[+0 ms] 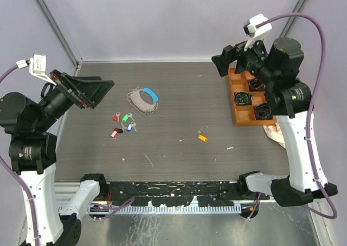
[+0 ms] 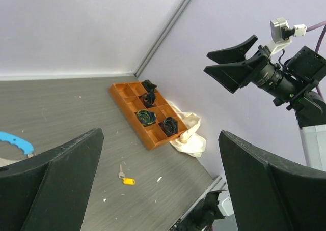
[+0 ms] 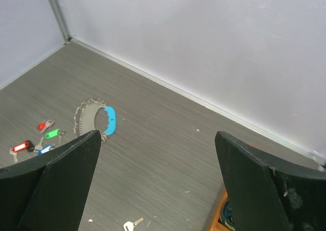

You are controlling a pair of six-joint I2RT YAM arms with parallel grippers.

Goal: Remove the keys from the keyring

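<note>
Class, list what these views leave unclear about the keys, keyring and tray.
Top view: keys too small to tell whether any links to the keyring.
Left wrist view: keyring cut by the left edge.
Top view: right arm covers part of the tray.

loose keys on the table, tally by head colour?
red keys: 2
green key: 1
blue key: 1
yellow key: 1
black key: 1
Total: 6
</note>
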